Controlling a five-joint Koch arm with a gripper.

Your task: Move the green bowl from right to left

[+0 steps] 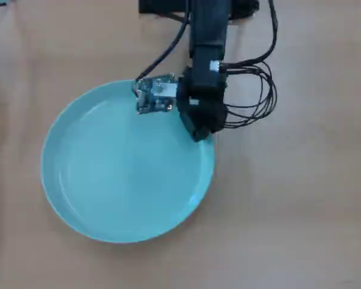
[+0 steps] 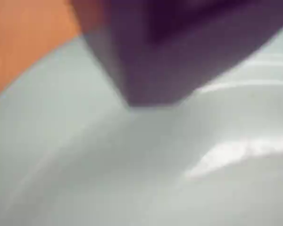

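The green bowl [image 1: 120, 174] is a wide, shallow, pale turquoise dish lying flat on the table, left of centre in the overhead view. My gripper [image 1: 200, 131] comes down from the top edge and sits over the bowl's upper right rim. Its dark body hides the jaws from above. In the wrist view one blurred dark jaw reaches down from the top over the bowl's inner slope [image 2: 132, 165]. The other jaw is hidden, so I cannot tell whether the rim is clamped.
The table [image 1: 301, 211] is plain tan wood. Black cables [image 1: 262, 96] loop to the right of the arm. A small circuit board [image 1: 156, 95] on the wrist hangs over the bowl's top rim. The arm's base is at the top edge.
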